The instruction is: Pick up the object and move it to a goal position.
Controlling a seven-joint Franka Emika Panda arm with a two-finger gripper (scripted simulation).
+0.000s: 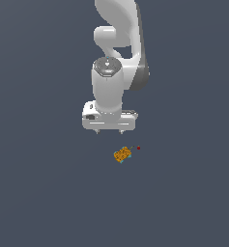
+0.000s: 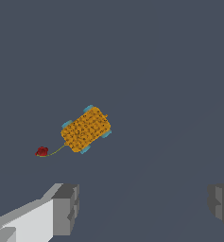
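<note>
The object (image 1: 122, 154) is a small orange-yellow oblong block with a bumpy surface and teal edges, lying on the dark grey floor. It also shows in the wrist view (image 2: 86, 129), lying askew. The end of the object's string is a tiny dark red dot just beside the block, toward the exterior view's right; the wrist view shows it too (image 2: 42, 151), with a thin line running from it to the block. My gripper (image 1: 109, 131) hangs above and behind the block, apart from it. Its fingers (image 2: 66, 209) stand wide apart with nothing between them.
The white arm (image 1: 117, 53) rises behind the gripper. The dark grey floor (image 1: 43, 183) surrounds the block and the dot.
</note>
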